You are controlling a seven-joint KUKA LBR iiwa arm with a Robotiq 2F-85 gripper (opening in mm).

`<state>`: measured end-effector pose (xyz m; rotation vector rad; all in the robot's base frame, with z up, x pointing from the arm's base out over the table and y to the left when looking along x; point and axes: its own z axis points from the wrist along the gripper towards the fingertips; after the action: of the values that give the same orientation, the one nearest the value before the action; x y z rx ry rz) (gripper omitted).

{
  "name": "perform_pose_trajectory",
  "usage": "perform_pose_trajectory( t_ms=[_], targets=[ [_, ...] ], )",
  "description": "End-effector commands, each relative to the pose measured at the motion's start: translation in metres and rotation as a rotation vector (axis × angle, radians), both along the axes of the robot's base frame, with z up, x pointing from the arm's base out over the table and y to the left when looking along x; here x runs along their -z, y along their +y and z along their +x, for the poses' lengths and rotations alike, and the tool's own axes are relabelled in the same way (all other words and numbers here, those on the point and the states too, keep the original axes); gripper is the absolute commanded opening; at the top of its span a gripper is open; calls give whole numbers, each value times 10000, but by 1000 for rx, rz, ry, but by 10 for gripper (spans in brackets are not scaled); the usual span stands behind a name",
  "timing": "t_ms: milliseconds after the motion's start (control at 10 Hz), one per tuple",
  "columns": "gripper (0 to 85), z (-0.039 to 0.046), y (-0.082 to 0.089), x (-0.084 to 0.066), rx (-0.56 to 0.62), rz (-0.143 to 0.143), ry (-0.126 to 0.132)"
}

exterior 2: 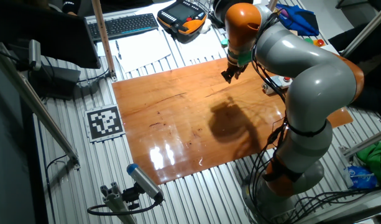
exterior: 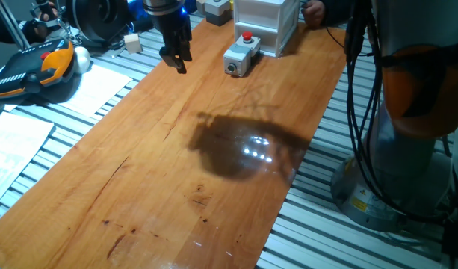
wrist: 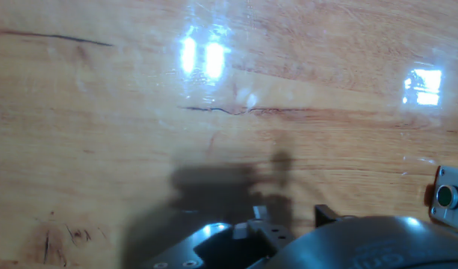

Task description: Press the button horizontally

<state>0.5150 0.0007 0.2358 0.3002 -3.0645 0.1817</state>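
Since the press has to come from the side, here is how it looks from where I stand.

Button: the button (exterior: 240,57), a small light-grey box with a red cap on top and a dark round part on its near end face, sits near the far edge of the wooden table (exterior: 214,179), touching or just in front of the white drawer box (exterior: 267,22).

Gripper: the gripper (exterior: 175,58) hangs above the table near its far left corner, left of the button and apart from it, fingers pointing down.

Fingers: they are parted, a little under half open, and closing; the hand view shows their tips with a gap between them. Nothing is held, as far as I can see.

Hand view: one edge of the button (wrist: 447,196) just peeks in at the right side, so the hand is not yet lined up with it.

Step in hand: I judge it the approach, with no contact made.

Doing it well: bring the fingertips down to the height of the dark round part, line them up squarely in front of that end face, then push straight along the table towards the drawer box.

Watch for: an off-centre or angled push would likely skid or twist the light box instead of pressing it; the drawer box behind should brace it if the push runs true.

Avoid: the red cap on top, which is not the sideways target.
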Motion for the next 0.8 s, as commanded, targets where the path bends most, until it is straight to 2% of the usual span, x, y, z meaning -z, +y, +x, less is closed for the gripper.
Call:
perform_pose_trajectory(
  t_ms=[0, 300, 400, 500, 600, 700],
  targets=[
    [0, 0, 1, 0, 0, 0, 0],
    [0, 0, 1, 0, 26, 13, -15],
    [0, 0, 1, 0, 48, 41, -71],
    [0, 0, 1, 0, 73, 114, -95],
    [0, 0, 1, 0, 117, 112, -70],
    [0, 0, 1, 0, 171, 107, -59]
  ],
)
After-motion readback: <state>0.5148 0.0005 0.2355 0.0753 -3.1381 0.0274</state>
